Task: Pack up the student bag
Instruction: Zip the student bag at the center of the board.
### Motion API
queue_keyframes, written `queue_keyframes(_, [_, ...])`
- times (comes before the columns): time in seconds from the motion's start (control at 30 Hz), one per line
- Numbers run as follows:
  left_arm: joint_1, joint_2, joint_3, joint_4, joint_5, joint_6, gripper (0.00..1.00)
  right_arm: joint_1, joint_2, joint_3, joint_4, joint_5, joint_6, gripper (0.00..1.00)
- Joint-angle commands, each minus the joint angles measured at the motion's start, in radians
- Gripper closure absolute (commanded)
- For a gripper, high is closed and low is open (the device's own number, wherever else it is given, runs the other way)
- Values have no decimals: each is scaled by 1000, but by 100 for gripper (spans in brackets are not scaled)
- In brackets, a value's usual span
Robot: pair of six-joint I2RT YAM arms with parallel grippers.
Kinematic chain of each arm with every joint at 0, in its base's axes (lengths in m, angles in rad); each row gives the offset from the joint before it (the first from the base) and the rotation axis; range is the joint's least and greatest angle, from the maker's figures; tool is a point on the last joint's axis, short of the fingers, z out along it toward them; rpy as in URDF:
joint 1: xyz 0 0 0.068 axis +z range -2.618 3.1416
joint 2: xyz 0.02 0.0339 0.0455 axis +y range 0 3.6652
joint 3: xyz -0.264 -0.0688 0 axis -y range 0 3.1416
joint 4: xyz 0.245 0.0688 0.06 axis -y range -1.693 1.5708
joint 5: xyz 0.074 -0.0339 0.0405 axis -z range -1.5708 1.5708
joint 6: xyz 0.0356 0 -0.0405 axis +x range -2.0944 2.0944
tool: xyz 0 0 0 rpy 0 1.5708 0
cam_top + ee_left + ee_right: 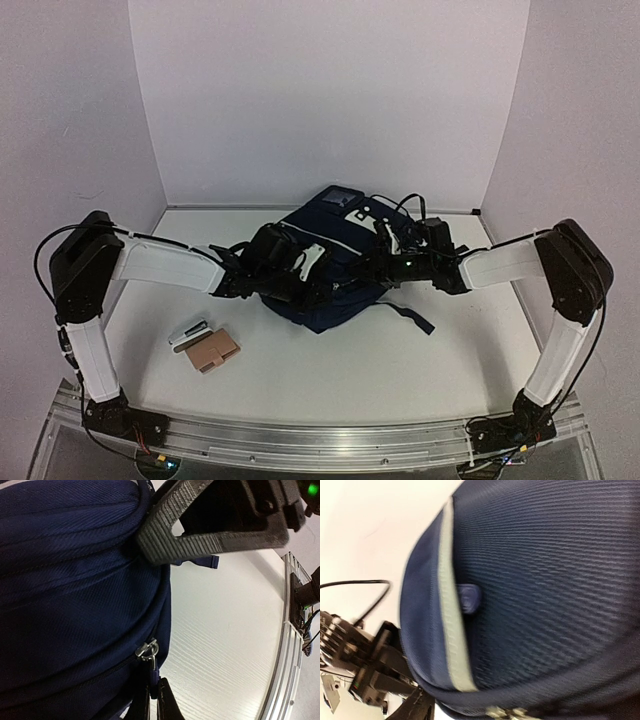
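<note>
student bag (335,265) mid-surface, long axis near-far, between both arms. Left jaws clamped on zipper pull (148,652), bag's near-left edge. Right jaws at bag's right side; open or closed unclear.

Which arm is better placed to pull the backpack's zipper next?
Left. The left end effector is shut on the zipper pull of the backpack; the right end effector sits away from it.

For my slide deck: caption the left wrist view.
Left gripper pinching the zipper pull of the student bag on a white table.
</note>
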Motion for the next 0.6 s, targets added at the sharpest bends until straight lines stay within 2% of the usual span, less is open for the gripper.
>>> queue_keyframes(0.0, [-80, 126, 139, 33, 104, -13, 100, 42, 1, 25, 176, -6, 14, 47])
queue_keyframes(0.1, [-96, 185, 214, 50, 109, -12, 100, 41, -6, 25, 148, -18, -3, 52])
queue_keyframes(0.17, [-95, 191, 217, 81, 75, -12, 100, 37, -17, 17, 130, -39, -8, 50])
queue_keyframes(0.27, [-59, 162, 171, 112, 56, -47, 100, -11, -79, 12, 18, -69, -62, 39])
queue_keyframes(0.4, [-11, 84, 50, 159, 33, -103, 100, -105, -191, 57, -330, -13, -304, 24])
queue_keyframes(0.57, [13, 53, -1, 143, 15, -118, 100, -237, -252, 89, -568, 28, -467, 13])
